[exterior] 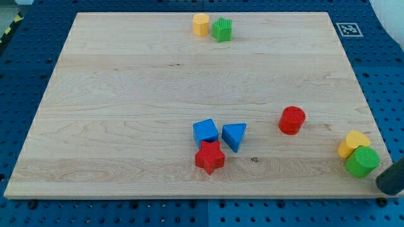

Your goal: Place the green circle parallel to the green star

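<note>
The green circle (362,161) lies near the board's bottom right corner, touching a yellow block (353,143) just above and left of it. The green star (222,29) sits at the view's top centre, touching a yellow hexagon (201,24) on its left. My rod shows at the view's bottom right edge, and my tip (385,183) stands just right of and below the green circle, close to it, over the board's corner.
A red circle (292,120) lies right of centre. A blue cube (206,131), a blue triangle (234,135) and a red star (209,157) cluster at the lower centre. A marker tag (348,29) is at the board's top right corner.
</note>
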